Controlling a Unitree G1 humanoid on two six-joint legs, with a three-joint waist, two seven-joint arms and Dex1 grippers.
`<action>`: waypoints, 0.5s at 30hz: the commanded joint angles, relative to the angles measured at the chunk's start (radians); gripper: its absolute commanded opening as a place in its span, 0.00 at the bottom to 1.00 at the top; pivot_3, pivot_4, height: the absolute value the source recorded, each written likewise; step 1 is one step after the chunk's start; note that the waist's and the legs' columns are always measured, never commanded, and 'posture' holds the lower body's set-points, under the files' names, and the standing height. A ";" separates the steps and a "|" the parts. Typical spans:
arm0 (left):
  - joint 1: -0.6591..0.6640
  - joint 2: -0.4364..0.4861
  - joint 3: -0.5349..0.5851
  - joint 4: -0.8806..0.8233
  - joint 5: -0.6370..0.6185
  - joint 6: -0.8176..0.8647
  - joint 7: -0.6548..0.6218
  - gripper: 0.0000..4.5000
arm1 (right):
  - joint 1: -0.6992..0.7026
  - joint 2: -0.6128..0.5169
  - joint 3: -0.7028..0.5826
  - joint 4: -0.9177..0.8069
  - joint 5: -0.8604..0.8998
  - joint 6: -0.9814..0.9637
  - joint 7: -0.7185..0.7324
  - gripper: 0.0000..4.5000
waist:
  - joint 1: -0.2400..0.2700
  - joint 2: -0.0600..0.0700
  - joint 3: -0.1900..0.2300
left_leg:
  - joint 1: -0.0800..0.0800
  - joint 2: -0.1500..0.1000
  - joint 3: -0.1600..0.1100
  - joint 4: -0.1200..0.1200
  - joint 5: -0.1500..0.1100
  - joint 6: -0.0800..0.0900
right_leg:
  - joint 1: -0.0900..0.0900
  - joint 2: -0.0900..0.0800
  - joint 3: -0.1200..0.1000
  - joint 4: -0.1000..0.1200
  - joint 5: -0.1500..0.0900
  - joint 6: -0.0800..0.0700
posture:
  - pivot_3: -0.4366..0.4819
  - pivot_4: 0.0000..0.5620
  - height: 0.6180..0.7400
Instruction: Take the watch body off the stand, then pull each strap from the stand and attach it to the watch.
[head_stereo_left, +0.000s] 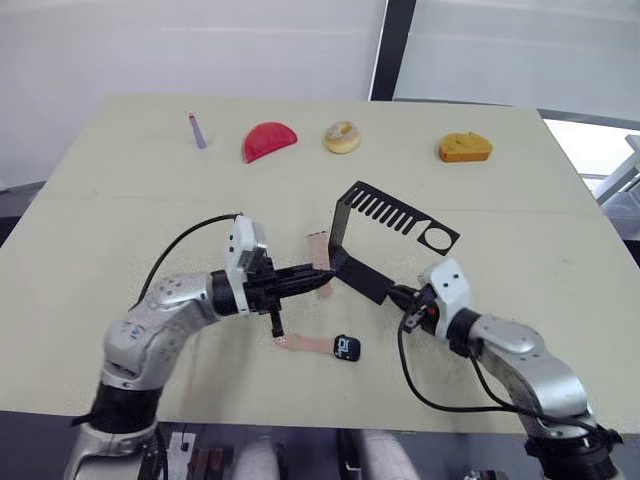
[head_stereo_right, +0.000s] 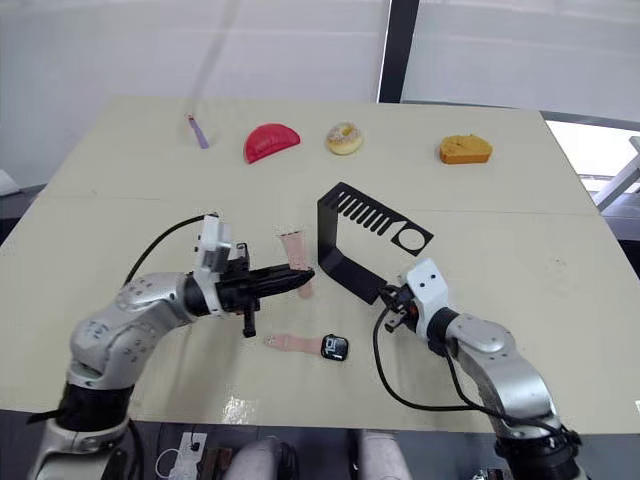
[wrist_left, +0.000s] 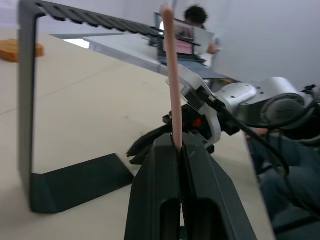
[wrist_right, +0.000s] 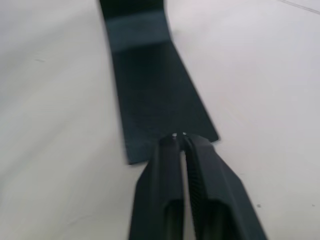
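Observation:
The black stand (head_stereo_left: 392, 212) stands mid-table, its slotted arm and ring hole pointing right. My left gripper (head_stereo_left: 318, 275) is shut on a pale pink strap (wrist_left: 171, 75), which sticks up from the fingers just left of the stand's upright back. My right gripper (wrist_right: 179, 136) is slightly open, its tips close to the near end of the stand's flat base (wrist_right: 150, 100). The watch body (head_stereo_left: 347, 347) lies flat on the table in front of the stand. The other pink strap (head_stereo_left: 298, 343) lies against its left side.
Along the far side of the table (head_stereo_left: 120, 220) lie a small purple stick (head_stereo_left: 197, 130), a red half-round piece (head_stereo_left: 268, 140), a doughnut (head_stereo_left: 342, 136) and an orange piece (head_stereo_left: 465, 148). A person (wrist_left: 195, 20) sits beyond the table.

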 joint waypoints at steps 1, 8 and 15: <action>-0.052 0.040 -0.020 0.026 -0.086 0.064 -0.135 0.00 | 0.074 -0.033 -0.173 -0.206 0.314 0.090 0.055 0.46 | -0.001 0.000 0.000 | 0.000 0.000 0.000 0.000 0.000 0.000 | 0.000 0.000 0.000 0.000 0.000 0.000 | 0.48 0.27 0.98; -0.147 0.025 -0.099 0.095 -0.117 0.115 -0.267 0.00 | 0.080 -0.103 -0.289 -0.251 1.006 0.110 -0.238 0.98 | -0.012 -0.001 0.001 | 0.002 0.000 0.001 0.000 0.000 0.000 | 0.001 0.000 0.002 0.001 0.000 0.000 | 0.48 0.27 0.98; -0.197 -0.043 -0.131 0.127 -0.117 0.143 -0.272 0.00 | -0.044 -0.107 -0.164 -0.236 1.162 0.040 -0.483 0.98 | -0.010 -0.002 0.002 | 0.000 0.000 0.000 0.000 0.000 0.000 | 0.000 0.000 0.002 0.000 0.000 0.000 | 0.48 0.27 0.98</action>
